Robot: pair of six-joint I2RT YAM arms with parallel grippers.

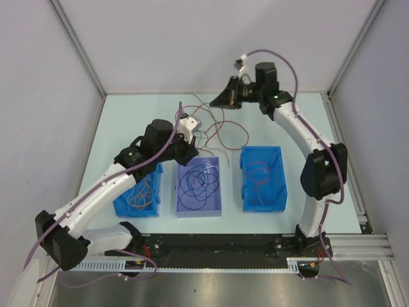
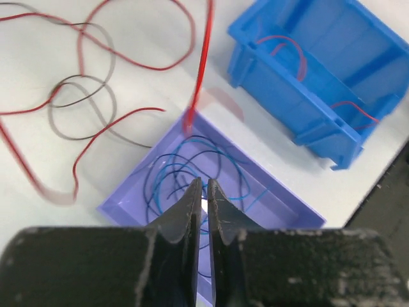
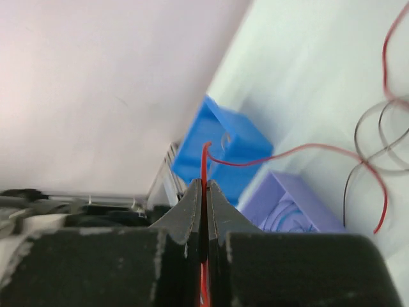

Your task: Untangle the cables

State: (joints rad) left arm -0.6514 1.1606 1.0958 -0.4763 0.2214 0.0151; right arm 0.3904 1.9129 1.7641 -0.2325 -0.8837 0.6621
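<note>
Risk, left: our left gripper, fingers parted by a narrow slit and gripping nothing we can make out, hangs over the lavender tray. A careless dip could hook the dark navy cables lying there.
Risk, right: our right gripper is pinched tight on a red cable. We judge that a hard pull could cinch the tangle or drag it along whole, since its strands cross.
Left bin: orange-tan cables lie loose inside.
Tray: navy loops, slack and overlapping.
Table: behind the bins we see red and dark strands, hair-thin and limp, in crossed loops.
Right bin: a few red cables curl on its floor.
</note>
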